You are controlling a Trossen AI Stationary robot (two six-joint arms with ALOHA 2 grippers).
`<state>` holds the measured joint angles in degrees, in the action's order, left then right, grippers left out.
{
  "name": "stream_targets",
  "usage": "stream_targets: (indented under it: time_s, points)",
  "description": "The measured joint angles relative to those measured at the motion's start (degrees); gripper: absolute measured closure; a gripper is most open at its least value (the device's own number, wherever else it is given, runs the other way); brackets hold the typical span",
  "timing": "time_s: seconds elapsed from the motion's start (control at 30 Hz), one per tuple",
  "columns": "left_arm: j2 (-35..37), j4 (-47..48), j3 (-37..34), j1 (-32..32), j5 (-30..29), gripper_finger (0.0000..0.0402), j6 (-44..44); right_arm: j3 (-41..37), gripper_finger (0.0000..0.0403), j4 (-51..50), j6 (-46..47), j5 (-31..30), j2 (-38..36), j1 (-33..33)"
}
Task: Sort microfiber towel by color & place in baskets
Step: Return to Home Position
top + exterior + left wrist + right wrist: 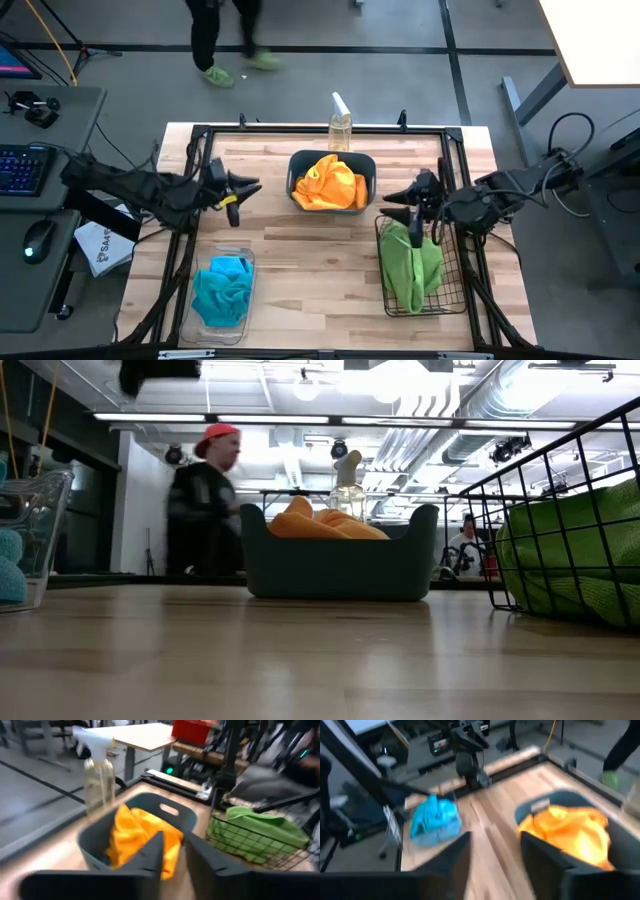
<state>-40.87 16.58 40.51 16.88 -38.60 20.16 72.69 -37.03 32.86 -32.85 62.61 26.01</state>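
Three baskets each hold one colour, so the sorting looks complete; the left end effector (250,190) hovers with its fingers spread and empty, and the right end effector (388,206) likewise, spread with nothing between; the dark teal tub (300,160) with the orange-yellow towels (330,185) sits between the two end effectors; the black wire basket (455,290) with the green towels (410,262) lies just beside and partly under the right one; the clear bin (215,335) of blue towels (222,288) lies on the near side of the left one, a little apart; a spray bottle (340,125) stands beyond the tub; such microfiber is probably light, limp and clingy; if one needs shifting, pinch a raised fold at the heap's top, lifting clear of the mesh where fibres could snag.
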Motion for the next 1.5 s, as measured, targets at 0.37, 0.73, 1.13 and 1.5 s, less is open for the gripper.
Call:
stream_targets:
  time_s: [0.37, 0.73, 1.13, 1.5]
  points:
    - [20.44, -18.35, -28.76, -0.95, 0.85, 0.0400, 5.07, 0.00, 0.0396, -18.46, 14.30, 1.58, -4.74, 3.73]
    - [36.99, -20.21, -39.38, -5.68, 8.46, 0.0401, 6.44, -3.32, 0.0400, -18.41, 21.38, -0.17, -10.15, 6.36]
    - [38.91, -19.94, -39.62, -6.75, 8.70, 0.0401, 4.81, -22.77, 0.0402, -2.09, 21.49, -1.63, -20.13, 8.86]
    - [38.91, -19.98, -39.62, -6.75, 8.68, 0.0401, 5.12, -44.52, 0.0403, 16.65, -3.99, 13.27, -48.44, -9.88]
